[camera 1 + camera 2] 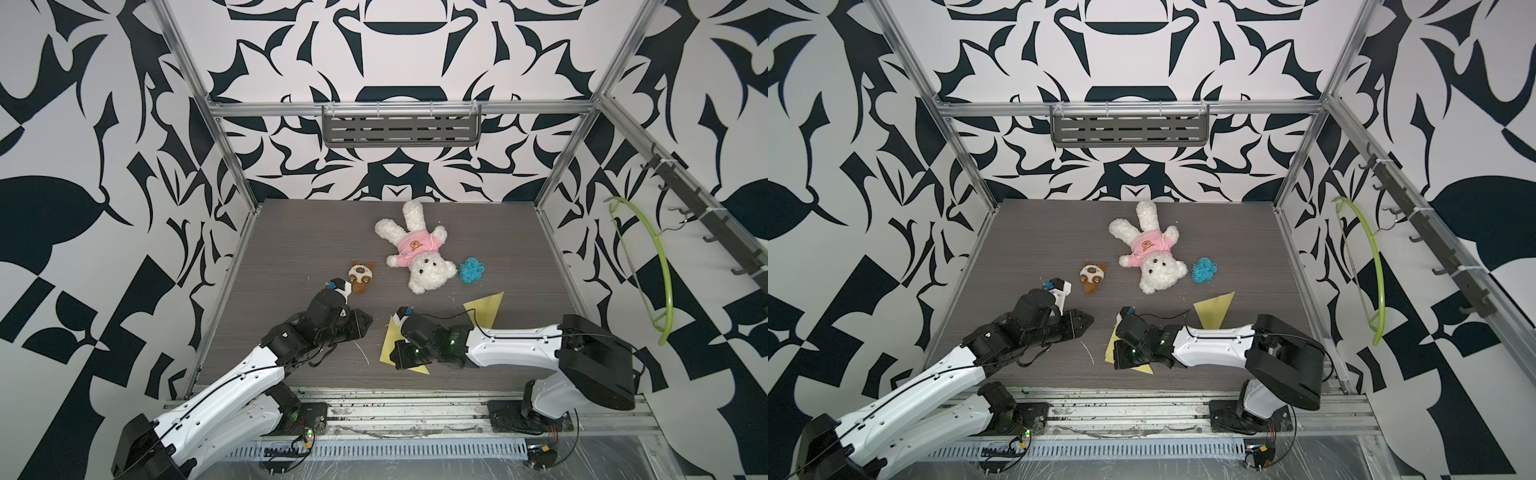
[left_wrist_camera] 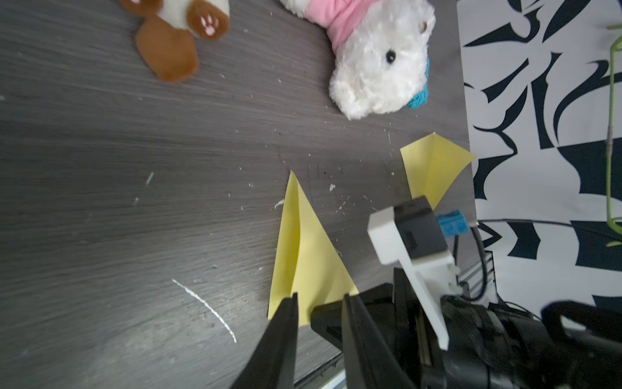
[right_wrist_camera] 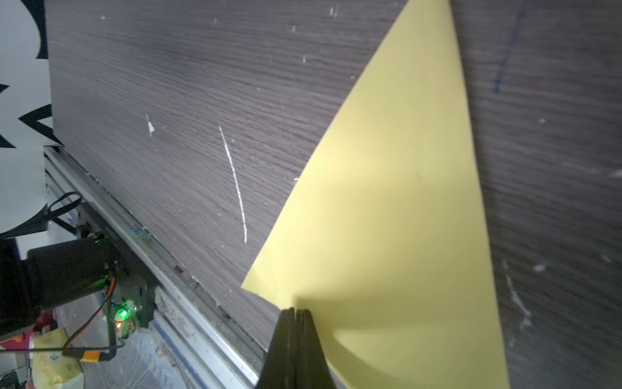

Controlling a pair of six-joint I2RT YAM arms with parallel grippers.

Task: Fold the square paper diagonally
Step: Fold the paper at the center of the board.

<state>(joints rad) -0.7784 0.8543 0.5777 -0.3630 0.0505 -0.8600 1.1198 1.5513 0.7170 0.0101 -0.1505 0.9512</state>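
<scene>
Nearest the lens, at the lower edge of both top views, we find the left arm (image 1: 232,386) and the right arm (image 1: 511,345). Both reach up-frame over the dark wood-grain table (image 1: 311,232), the largest surface shown. Next in size, the white plush bear (image 1: 415,253) in a pink shirt lies at centre frame, well apart from the work. Below and right of it is the yellow square paper (image 1: 487,309), at lower centre. Its middle is hidden under the right wrist, and part of it shows at lower left; the yellow piece to the upper right is a separate paper. We cannot tell whether layers overlap beneath the wrist. Smaller are a brown-and-white plush toy (image 1: 360,277) left of the bear and a blue yarn ball (image 1: 471,270) just right of its head.

Smallest are the end effectors. In the right wrist view the right gripper (image 3: 295,311) is clenched on the paper's edge close to a corner, and the sheet is bowed near the grip. In the left wrist view the left gripper (image 2: 319,294) shows a narrow gap between its jaws and grasps nothing. In the top views it hovers near the paper's left edge, apart from it.

We judge the step in hand to be carrying the pinched corner across. Done well, the lift is low and the path follows the diagonal toward the opposite corner. The corners should meet exactly before release, with the left gripper pinning the sheet against sliding.
</scene>
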